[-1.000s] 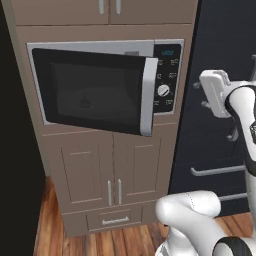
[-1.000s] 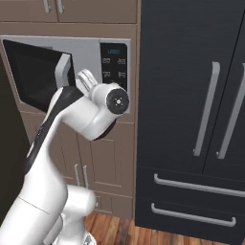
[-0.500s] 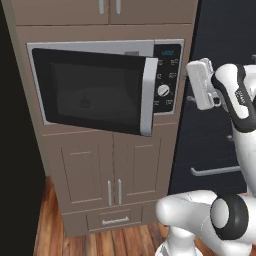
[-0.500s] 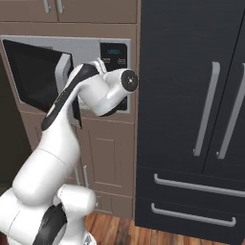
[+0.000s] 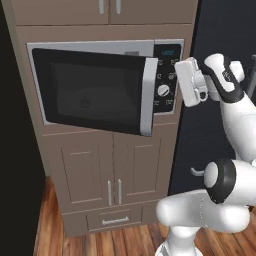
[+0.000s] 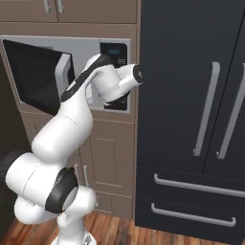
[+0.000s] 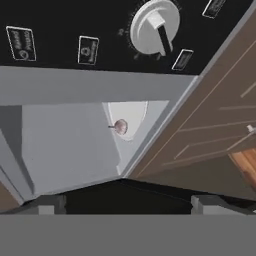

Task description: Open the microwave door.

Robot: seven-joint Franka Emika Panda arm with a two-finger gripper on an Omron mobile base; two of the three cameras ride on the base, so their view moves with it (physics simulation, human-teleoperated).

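In the left base view, the microwave door (image 5: pixel 95 89) is standing ajar, swinging out on hinges at its left edge, with its vertical silver bar handle (image 5: pixel 148 96) making the free right edge. The handle's long axis is running up and down. The pincer (image 5: pixel 181 82) is hovering just to the right of that edge, in front of the black control panel (image 5: pixel 166 75) of the microwave (image 5: pixel 107 80), level with the white dial (image 5: pixel 163 90). The door is therefore lying to the left of the pincer, and any further opening looks to depend on pushing or hooking that free edge outward and leftward. Compared with half a second ago, the hand has travelled left, closing in on the panel, while the door is sitting at about the same angle.

In the right base view, the arm is reaching across the panel, and the door (image 6: pixel 33 76) is showing as a dark slab angled out beyond it; the pincer itself is hidden behind the wrist. Here too the wrist has shifted since the earlier frame.

In the hand view, the dial (image 7: pixel 154 27) is sitting near the top, with grey surfaces and a pale interior below. The two fingertips (image 7: pixel 48 204) are sitting well apart at the bottom edge, so the pincer is wide open and holding nothing.
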